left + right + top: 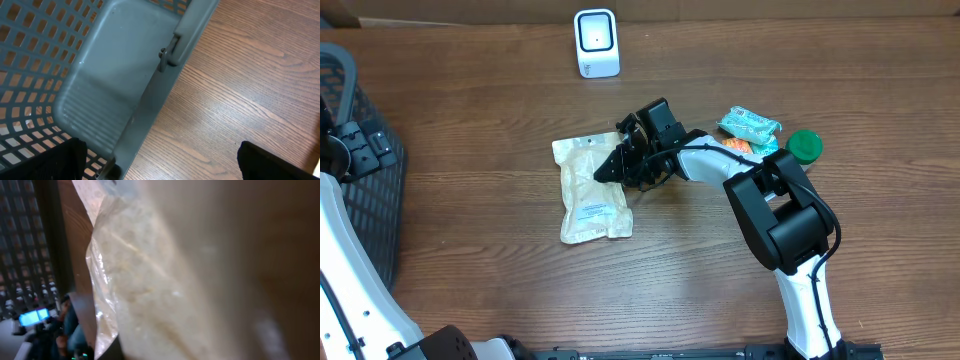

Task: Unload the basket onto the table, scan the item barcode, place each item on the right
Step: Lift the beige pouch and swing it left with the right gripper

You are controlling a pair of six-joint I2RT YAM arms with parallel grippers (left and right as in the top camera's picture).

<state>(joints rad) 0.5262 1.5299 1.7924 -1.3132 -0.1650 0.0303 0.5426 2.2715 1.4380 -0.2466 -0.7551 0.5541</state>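
Wood table (470,250), loads of bare room. Right arm (705,165) reaching left, claw (610,165) down at pouch's (590,205) right edge; can't tell if gripping.

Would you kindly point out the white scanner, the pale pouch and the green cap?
white scanner (596,42), overhead view, front face.
pale pouch (591,209), overhead view, white label.
green cap (805,147), overhead view, top centre.
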